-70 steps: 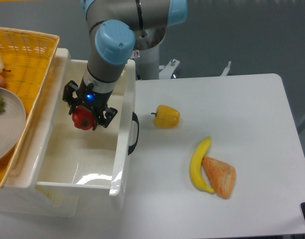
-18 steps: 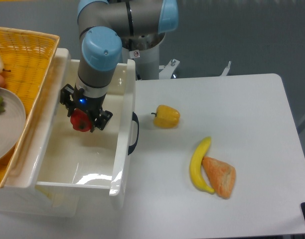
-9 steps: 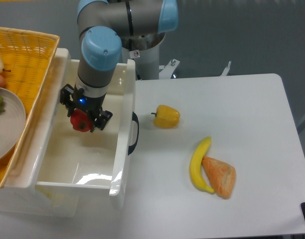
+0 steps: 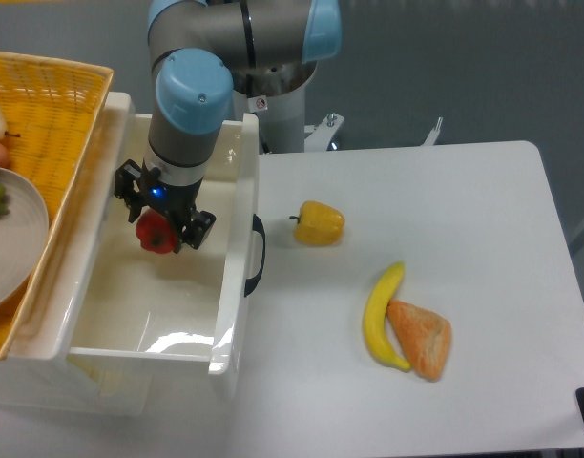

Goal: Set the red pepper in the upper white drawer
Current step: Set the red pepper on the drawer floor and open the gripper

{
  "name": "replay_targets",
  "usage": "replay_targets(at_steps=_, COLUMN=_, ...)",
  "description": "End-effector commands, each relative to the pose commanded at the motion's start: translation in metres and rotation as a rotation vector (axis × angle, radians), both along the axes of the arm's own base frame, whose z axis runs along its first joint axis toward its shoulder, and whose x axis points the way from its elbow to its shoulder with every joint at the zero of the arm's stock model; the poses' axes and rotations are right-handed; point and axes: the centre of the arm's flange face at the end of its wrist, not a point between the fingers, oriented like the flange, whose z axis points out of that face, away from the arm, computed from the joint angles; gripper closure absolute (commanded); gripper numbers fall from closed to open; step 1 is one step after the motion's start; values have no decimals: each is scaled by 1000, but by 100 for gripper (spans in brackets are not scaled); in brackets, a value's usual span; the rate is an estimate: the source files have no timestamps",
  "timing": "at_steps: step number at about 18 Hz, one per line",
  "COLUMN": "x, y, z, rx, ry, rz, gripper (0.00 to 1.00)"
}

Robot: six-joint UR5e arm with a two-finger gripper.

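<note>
The red pepper (image 4: 156,232) is small and glossy, between the fingers of my gripper (image 4: 160,227). The gripper is open around it inside the upper white drawer (image 4: 237,286), over the drawer's back half and close to its floor. I cannot tell whether the pepper touches the floor. The drawer is pulled open, with its black curved handle (image 4: 257,255) facing the table. The arm's blue-capped wrist hides the top of the gripper.
A yellow bell pepper (image 4: 320,222) lies on the white table right of the drawer. A banana (image 4: 379,317) and an orange wedge of bread (image 4: 421,338) lie nearer the front. A yellow wicker basket (image 4: 53,124) with a plate sits left of the drawer.
Since 3.9 s ago the gripper has moved slightly left with the red pepper inside the drawer. Over the last second the fingers have opened.
</note>
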Motion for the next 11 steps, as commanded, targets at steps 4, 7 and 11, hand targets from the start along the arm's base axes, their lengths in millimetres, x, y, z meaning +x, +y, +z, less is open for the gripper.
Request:
replay_targets(at_steps=4, x=-1, y=-1, z=1, rx=2, ry=1, rz=0, gripper=10)
replay_targets(at_steps=7, x=-1, y=-1, z=3, rx=6, ry=4, rz=0, gripper=10)
replay_targets(at_steps=11, x=-6, y=-3, z=5, rx=9, ry=7, rz=2, gripper=13)
